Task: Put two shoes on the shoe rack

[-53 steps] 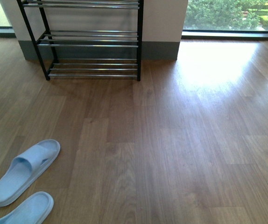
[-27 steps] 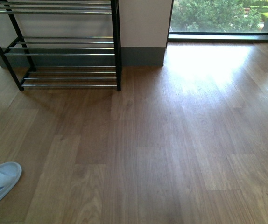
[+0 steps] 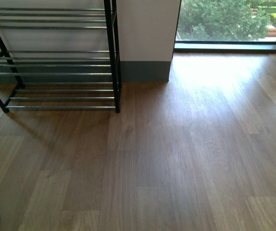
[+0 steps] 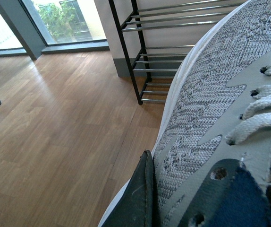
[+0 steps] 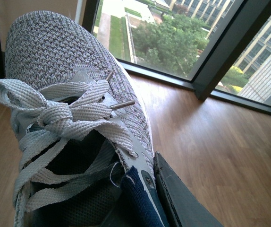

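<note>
While the shoe rack [image 3: 56, 57] stands upper left in the front view, left gripper [image 4: 138, 198] clamps one grey sneaker [image 4: 206, 109]; right gripper [image 5: 178, 194] clamps the other sneaker [image 5: 64, 61].

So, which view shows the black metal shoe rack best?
Front view: the black metal shoe rack shows three shelves across. Left wrist view: one end only, behind a grey mesh sneaker. Right wrist view: not discernible.
</note>
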Robot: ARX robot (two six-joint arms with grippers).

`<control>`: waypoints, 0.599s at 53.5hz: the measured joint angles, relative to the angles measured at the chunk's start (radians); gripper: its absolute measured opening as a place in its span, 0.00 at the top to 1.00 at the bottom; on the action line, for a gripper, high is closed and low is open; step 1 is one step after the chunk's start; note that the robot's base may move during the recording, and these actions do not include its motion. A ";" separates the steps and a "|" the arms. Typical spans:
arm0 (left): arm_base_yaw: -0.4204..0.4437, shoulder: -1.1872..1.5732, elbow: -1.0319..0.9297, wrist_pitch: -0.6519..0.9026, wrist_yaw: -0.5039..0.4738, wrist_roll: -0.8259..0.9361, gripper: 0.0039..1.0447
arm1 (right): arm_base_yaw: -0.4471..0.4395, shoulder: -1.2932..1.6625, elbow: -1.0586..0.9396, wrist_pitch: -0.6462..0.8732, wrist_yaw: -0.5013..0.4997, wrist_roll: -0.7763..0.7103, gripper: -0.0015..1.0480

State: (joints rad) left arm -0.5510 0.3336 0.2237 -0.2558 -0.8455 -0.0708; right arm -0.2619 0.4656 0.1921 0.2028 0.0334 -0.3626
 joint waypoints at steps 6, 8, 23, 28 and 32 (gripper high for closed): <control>0.000 0.000 0.000 0.000 0.000 0.000 0.99 | 0.000 0.000 0.000 0.000 -0.001 0.000 0.99; 0.000 0.000 0.000 0.000 0.001 0.000 0.99 | 0.000 0.000 0.000 0.000 -0.001 0.000 0.99; 0.000 0.000 0.000 0.000 0.003 0.000 0.99 | 0.000 0.000 0.000 0.000 0.000 0.000 0.99; 0.000 0.000 0.000 0.000 0.000 0.000 0.99 | 0.000 -0.001 0.000 0.000 -0.001 0.000 0.99; 0.000 0.000 0.000 0.000 -0.001 0.000 0.99 | 0.000 -0.001 0.000 0.000 -0.001 0.000 0.99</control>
State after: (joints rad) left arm -0.5510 0.3336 0.2237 -0.2558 -0.8463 -0.0708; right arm -0.2619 0.4648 0.1921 0.2028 0.0322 -0.3622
